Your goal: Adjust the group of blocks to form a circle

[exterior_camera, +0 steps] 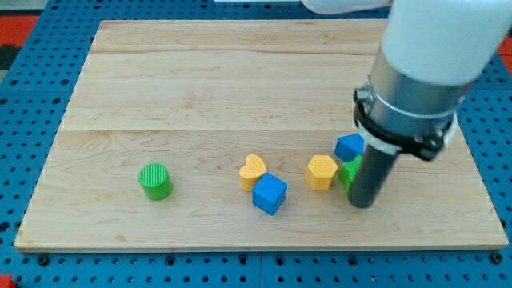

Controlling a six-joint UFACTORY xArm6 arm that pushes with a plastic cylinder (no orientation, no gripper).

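Note:
My tip (362,203) rests on the board at the lower right, touching the right side of a green block (348,171) that the rod partly hides. A blue block (349,146) sits just above the green one, at the rod's left. A yellow hexagon block (322,172) lies directly left of the green block. Further left, a yellow heart block (251,170) touches a blue cube (269,194) below and right of it. A green cylinder (155,181) stands alone at the lower left.
The wooden board (240,80) lies on a blue pegboard table (496,144). The arm's large grey and white body (424,72) fills the upper right and hides part of the board's right side.

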